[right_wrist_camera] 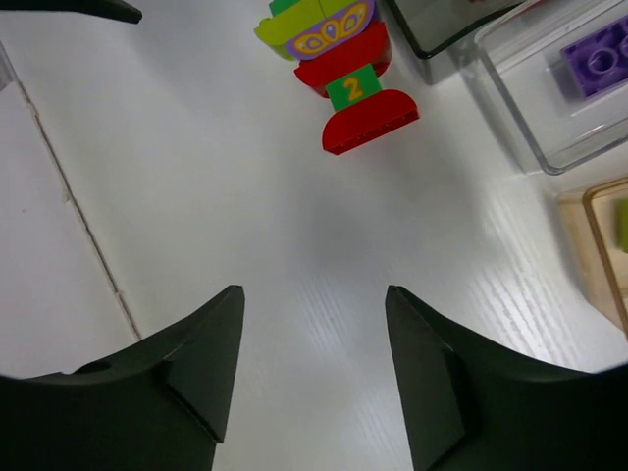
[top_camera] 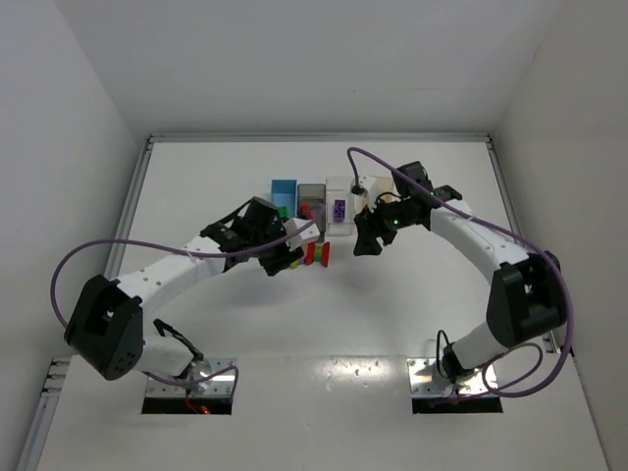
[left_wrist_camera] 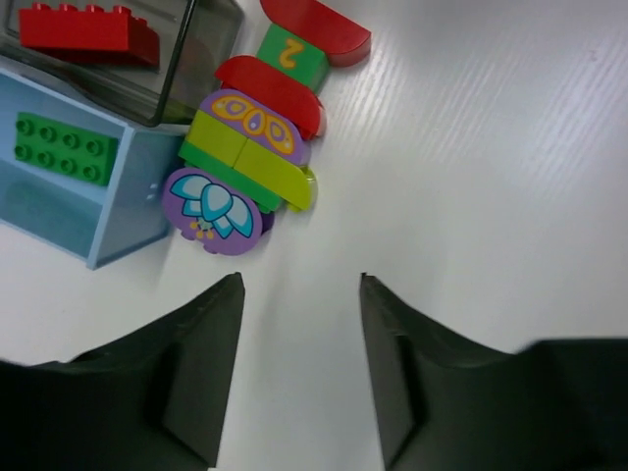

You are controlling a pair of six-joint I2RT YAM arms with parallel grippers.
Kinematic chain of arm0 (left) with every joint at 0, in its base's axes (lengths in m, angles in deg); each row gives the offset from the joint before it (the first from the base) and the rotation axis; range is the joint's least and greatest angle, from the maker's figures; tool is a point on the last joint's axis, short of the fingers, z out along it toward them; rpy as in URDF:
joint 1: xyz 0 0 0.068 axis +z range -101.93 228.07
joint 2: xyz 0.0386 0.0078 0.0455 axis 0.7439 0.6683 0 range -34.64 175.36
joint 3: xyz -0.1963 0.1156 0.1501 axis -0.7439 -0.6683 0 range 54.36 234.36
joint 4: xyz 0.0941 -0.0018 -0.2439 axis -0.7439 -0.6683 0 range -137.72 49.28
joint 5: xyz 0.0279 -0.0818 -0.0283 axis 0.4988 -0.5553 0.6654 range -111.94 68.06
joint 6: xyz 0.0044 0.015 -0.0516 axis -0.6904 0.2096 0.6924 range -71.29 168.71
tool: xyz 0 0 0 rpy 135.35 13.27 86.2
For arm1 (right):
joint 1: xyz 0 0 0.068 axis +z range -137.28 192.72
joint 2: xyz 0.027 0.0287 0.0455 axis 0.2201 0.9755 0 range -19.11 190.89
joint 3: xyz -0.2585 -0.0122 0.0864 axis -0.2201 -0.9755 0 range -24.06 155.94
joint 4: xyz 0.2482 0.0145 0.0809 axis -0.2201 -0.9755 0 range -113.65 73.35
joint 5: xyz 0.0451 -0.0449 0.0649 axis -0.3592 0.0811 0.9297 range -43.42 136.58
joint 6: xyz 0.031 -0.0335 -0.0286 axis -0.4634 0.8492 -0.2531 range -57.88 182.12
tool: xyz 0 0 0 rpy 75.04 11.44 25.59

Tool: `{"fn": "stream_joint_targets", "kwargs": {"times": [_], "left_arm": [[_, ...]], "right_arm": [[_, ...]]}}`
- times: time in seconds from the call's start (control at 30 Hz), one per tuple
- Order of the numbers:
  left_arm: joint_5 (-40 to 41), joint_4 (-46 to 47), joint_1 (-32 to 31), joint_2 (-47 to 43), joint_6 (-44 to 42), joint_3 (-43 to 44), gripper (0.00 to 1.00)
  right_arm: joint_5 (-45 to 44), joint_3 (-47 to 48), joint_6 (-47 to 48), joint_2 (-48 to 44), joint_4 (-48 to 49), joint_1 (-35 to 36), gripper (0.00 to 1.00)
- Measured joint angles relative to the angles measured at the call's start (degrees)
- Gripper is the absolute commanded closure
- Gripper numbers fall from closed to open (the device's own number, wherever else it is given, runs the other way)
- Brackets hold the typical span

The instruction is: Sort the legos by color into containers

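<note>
Plainly unfinished. Toward the far edge of the desk, about midway along it, a row of four bins: blue bin holding a green brick, grey bin holding a red brick, clear bin holding a purple brick, orange bin with a lime piece just showing at the edge of the right wrist view. On the near side of the blue and grey bins, flat on the desk, one joined stack of purple, lime, green and red pieces; purple end hard by the blue bin's corner, touching or only just beside, impossible to tell.

Left claw spread wide and empty, hanging just short of the stack's purple end. Right claw equally wide, holding nothing, facing the red end with bare desk between.

Judging from this, next up: gripping the stack and splitting it by colour. Easy to spoil by closing across two colours at once and carrying a mixed lump into one bin. Easy as well to nudge the stack into the blue bin and push that bin out of the row, given the closeness. Danger of fingers knocking together with both claws closing on one small thing. Risk too of flinging a loose piece away by pulling hard.

Plenty of open desk toward the near edge and both side edges; none on the far side, crowded by bins. Safer to draw the stack nearward first.
</note>
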Motion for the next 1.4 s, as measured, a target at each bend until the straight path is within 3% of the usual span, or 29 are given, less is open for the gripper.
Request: {"fn": "stream_joint_targets", "kwargs": {"times": [0.27, 0.57, 1.17, 1.4], "left_arm": [[3.8, 4.7, -1.0, 2.5, -6.4, -0.9, 0.34], [3.0, 6.8, -1.1, 8.9, -12.9, -0.8, 0.28], [-4.5, 7.9, -5.0, 19.5, -13.1, 9.9, 0.26], [-5.2, 7.8, -5.0, 24.0, -13.4, 13.8, 0.26]], "right_arm": [[0.6, 0.1, -0.2, 2.2, -0.8, 0.1, 0.35], [1.0, 0.1, -0.2, 2.3, -0.8, 0.0, 0.34], [1.1, 0.0, -0.3, 4.2, -0.7, -0.6, 0.25], [-3.7, -4.4, -5.2, -1.8, 3.7, -3.7, 0.19]]}}
